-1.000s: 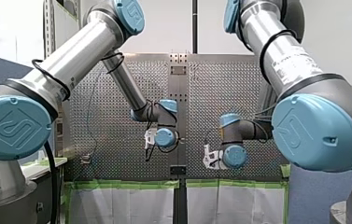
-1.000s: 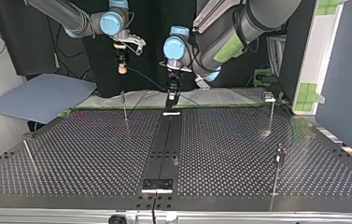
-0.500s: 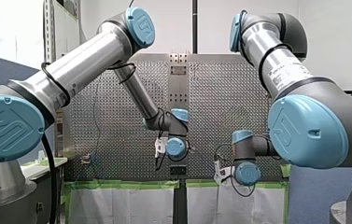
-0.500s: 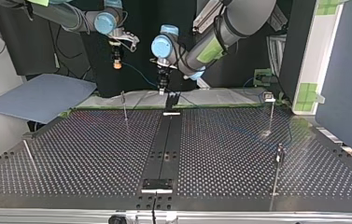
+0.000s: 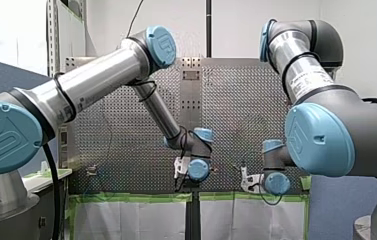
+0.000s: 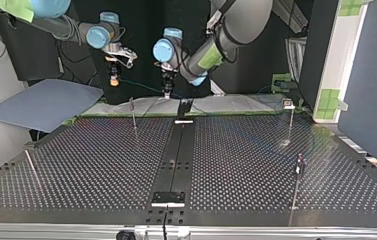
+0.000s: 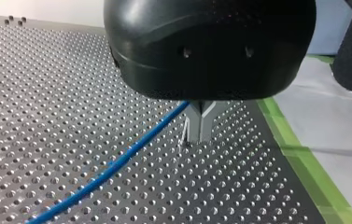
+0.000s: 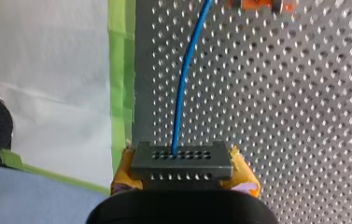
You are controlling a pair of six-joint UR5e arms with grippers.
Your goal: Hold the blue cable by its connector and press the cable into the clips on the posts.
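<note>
Scene: two robot arms reach over a perforated metal table (image 6: 256, 165) with thin upright posts (image 6: 134, 114) standing on it.
Right gripper: my right gripper (image 8: 183, 173) is closed on the connector (image 8: 181, 158), a dark grey block with rows of small holes. It is squeezed between the yellow pads (image 8: 244, 176).
Cable: the blue cable (image 8: 186, 79) leaves the connector and runs away above the table.
Left gripper: my left gripper (image 7: 199, 129) has its metal fingers pinched together at the tips. The cable passes through them and trails off low across the table. It looks like a loose, guiding hold.
Position: in the top view both grippers hang near the table's far edge, close to each other, with a short span of cable between them. One post stands just in front of them.
Done: the connector is gripped and the cable runs through the second gripper.
Left to do: I judge that most of the pressing lies ahead, since no post here clearly shows the cable seated in its clip.
Hard to see: the clips are too small to make out. A faint blue line shows near the far post at the top view's right, but I cannot tell whether it is clipped there. The cable's other end is out of view. In the front view the arms' wrists hide the fingers.
</note>
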